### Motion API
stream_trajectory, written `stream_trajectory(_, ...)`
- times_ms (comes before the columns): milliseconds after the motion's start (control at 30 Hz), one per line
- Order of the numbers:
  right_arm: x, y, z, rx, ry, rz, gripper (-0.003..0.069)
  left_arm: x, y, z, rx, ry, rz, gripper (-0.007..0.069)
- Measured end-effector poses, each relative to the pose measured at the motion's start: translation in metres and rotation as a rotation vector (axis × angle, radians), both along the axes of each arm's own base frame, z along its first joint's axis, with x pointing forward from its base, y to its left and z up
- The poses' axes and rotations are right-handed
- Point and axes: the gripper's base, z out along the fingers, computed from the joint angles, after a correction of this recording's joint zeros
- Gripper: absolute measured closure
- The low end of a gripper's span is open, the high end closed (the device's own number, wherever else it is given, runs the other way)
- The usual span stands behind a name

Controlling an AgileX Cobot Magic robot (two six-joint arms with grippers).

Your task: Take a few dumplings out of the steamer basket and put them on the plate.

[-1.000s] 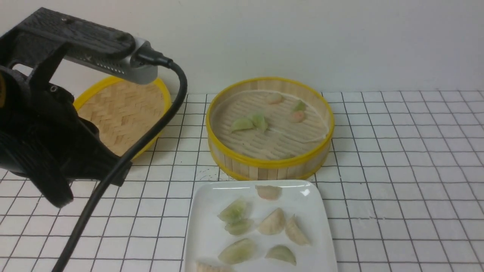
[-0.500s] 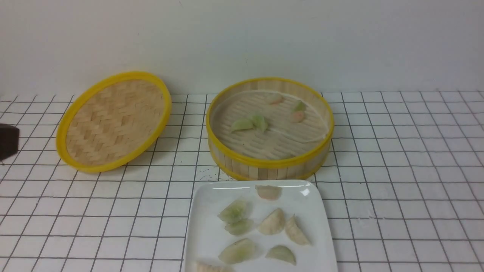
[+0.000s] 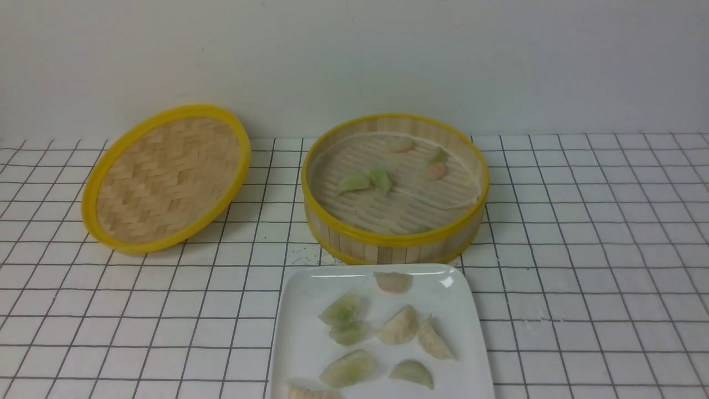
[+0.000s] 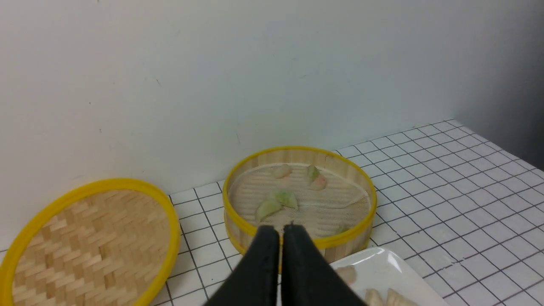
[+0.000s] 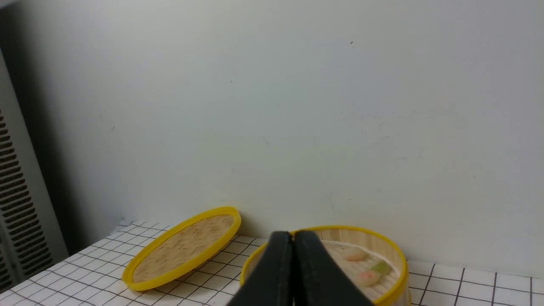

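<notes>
step: likely done, several dumplings (image 3: pixel 399 326) on plate (image 3: pixel 302 354), bottom centre; few in steamer basket (image 3: pixel 388 252), mid-frame
tools: left gripper (image 4: pixel 281 231), right gripper (image 5: pixel 293 238) closed, empty
next: another pick needs jaws reopened

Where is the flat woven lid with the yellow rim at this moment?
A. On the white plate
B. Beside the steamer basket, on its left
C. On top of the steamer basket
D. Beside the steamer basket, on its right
B: the lid is left of the steamer basket, which stands uncovered, and the plate holds only dumplings.
</notes>
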Motion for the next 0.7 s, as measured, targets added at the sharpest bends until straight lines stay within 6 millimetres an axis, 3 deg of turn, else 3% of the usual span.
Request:
stream_trajectory(300, 0.000, 0.000, 0.000, 0.000, 0.000, 0.000, 0.0673, 0.001, 0.000, -0.001, 0.004, 0.001, 0.000, 0.0631)
stream_trajectory(433, 0.000, 0.000, 0.000, 0.000, -0.001, 0.000, 0.0673, 0.005, -0.003, -0.015, 0.027, -0.026, 0.010, 0.0631)
stream_trajectory(633, 0.000, 0.000, 0.000, 0.000, -0.001, 0.000, 0.0673, 0.008, 0.000, -0.066, 0.056, -0.104, 0.112, 0.0631)
stream_trajectory(700, 0.000, 0.000, 0.000, 0.000, -0.001, 0.000, 0.0673, 0.009, 0.003, -0.099, 0.075, -0.123, 0.179, 0.0631)
